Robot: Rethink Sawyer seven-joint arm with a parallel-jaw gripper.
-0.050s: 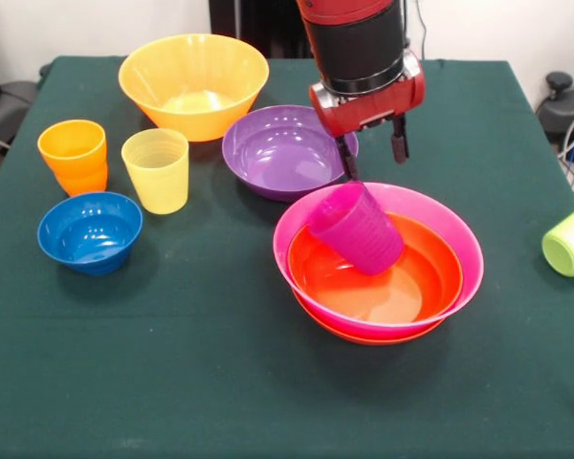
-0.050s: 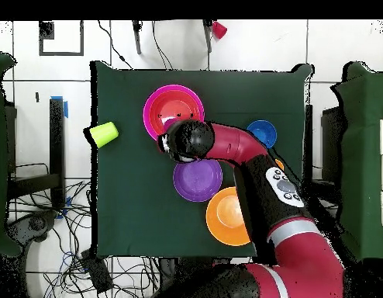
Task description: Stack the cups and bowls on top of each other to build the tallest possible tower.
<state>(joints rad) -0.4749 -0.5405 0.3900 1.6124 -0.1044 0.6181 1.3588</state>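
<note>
My gripper [image 1: 373, 151], fingers apart, hovers above the tilted purple cup [image 1: 357, 228] inside the pink bowl [image 1: 456, 234]; I should upright it before stacking.

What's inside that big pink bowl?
The pink bowl holds a red-orange bowl, and a purple cup leans tilted inside that. The gripper hangs open just above the cup. Another red-orange rim peeks from beneath; the cup hides part of the inner bowl.

We are in a robotics lab. At twelve o'clock overhead, tiled floor [image 2: 257, 46]; at seven, loose cables [image 2: 78, 260] beside the green-clothed table [image 2: 125, 194].
</note>
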